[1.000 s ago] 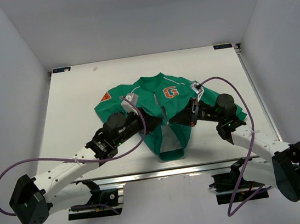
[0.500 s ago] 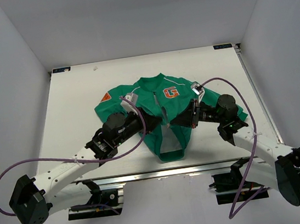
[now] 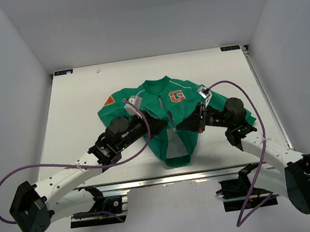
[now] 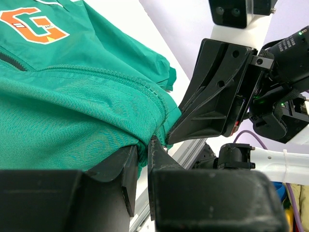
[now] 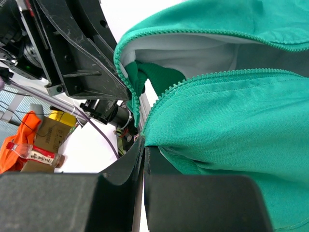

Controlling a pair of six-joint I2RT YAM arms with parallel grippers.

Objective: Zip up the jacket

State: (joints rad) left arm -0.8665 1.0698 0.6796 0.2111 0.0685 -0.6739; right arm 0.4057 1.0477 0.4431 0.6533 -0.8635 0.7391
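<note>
- Table (image 3: pixel 75 115): white, with the arm bases at its near edge.
- Left gripper (image 3: pixel 161 128): reached in from the left to the jacket's lower front. In the wrist view (image 4: pixel 143 151) its fingers (image 4: pixel 126 166) stood nearly together, pinching a fold of green cloth at the front edge on that side.
- Jacket (image 3: pixel 159 101): green, on the middle of the table, collar to the far side. The sleeves and chest lay flat, and the lower front was gathered up between the two grippers.
- Letter patch (image 3: pixel 176 95): orange, on the chest, right of the front opening.
- Zip (image 5: pixel 193 79): undone along the lower front. The two rows of teeth stood apart with the pale lining (image 5: pixel 193 53) showing between them. No slider could be made out.
- Right gripper (image 3: pixel 180 125): reached in from the right, close to its partner. In the wrist view (image 5: pixel 144 151) its fingers (image 5: pixel 126 162) were pressed together, apparently nipping the thin front edge just below the teeth.
- Step in hand, as judged: both front edges held and brought together, no teeth joined.
- Next move, as judged: line up the two bottom ends, seat the pin in the slider, then hold one side taut while the other draws the slider towards the collar.
</note>
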